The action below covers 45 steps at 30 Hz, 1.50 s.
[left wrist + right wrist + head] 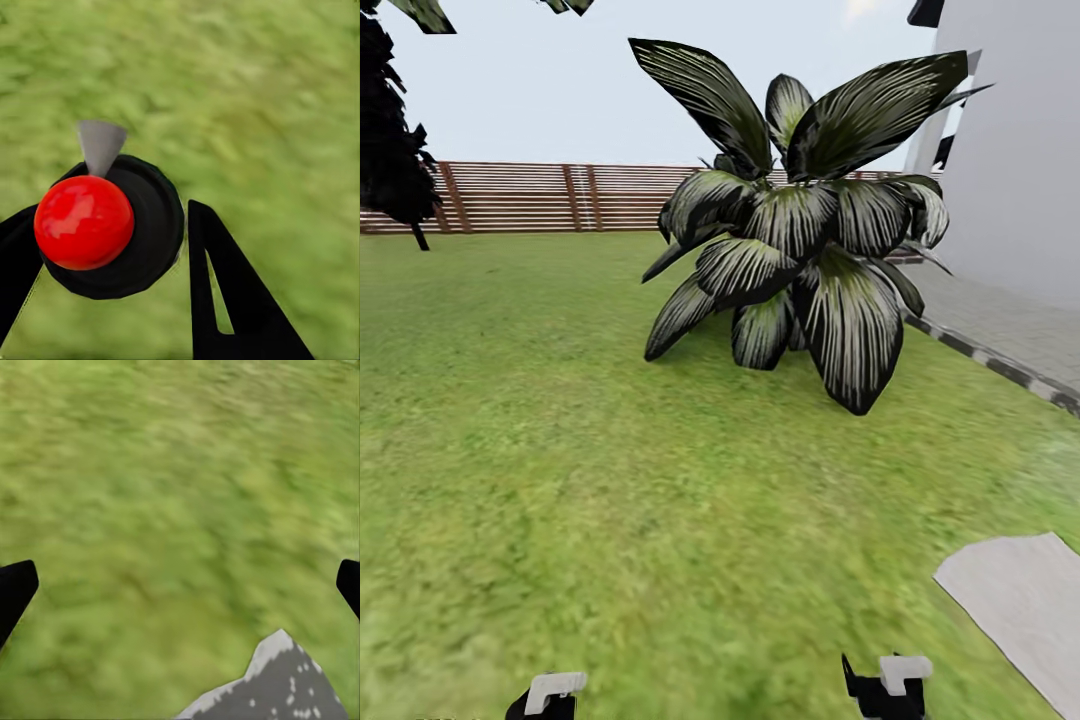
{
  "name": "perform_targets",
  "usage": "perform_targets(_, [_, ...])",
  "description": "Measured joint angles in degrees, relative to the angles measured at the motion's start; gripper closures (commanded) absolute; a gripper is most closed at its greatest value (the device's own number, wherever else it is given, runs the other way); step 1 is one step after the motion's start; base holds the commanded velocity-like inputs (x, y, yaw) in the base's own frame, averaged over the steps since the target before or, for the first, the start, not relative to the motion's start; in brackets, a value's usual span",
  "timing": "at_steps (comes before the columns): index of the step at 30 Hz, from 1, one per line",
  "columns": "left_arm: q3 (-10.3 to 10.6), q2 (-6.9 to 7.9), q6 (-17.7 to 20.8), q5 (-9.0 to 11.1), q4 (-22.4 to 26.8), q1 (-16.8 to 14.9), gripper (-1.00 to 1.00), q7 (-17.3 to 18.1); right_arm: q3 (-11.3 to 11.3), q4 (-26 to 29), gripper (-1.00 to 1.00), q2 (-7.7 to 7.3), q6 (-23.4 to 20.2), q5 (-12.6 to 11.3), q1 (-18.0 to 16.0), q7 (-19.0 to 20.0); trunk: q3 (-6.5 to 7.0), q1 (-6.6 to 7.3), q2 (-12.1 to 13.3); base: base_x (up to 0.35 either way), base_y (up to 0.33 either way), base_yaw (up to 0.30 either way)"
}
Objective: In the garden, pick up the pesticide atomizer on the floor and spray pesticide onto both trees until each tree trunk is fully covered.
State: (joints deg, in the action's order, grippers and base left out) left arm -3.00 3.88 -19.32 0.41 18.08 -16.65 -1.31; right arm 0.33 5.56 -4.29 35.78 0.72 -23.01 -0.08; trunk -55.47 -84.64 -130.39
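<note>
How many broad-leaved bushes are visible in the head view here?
1. The broad-leaved bush stands on the lawn ahead, right of centre, near the white house wall. More may lie outside the frame.

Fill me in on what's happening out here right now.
A two-armed robot is out on the lawn of a fenced garden, facing a broad-leaved dark bush beside a white house. Its left gripper is shut on the pesticide atomizer, a black body with a red ball top and a grey nozzle, held above the grass. The right gripper is open and holds nothing, over grass near a grey paving slab. Neither thick tree trunk is visible here, and no spray specks show.
</note>
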Motion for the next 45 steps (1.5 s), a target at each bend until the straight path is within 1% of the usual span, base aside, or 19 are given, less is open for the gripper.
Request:
perform_targets(7, [-0.03, 0.0, 0.0, 0.07, 0.0, 0.0, 1.0, -0.05, 0.0, 0.01, -1.0, 0.0, -0.02, 0.0, 0.01, 0.0, 0.0, 0.01, 0.0, 0.303, 0.098, 0.278])
perform_targets(45, [-0.02, 0.0, 0.0, 0.08, 0.0, -0.01, 1.0, -0.05, 0.0, 0.01, -1.0, 0.0, -0.02, 0.0, 0.01, 0.0, 0.0, 0.01, 0.0, 0.286, 0.193, 0.278])
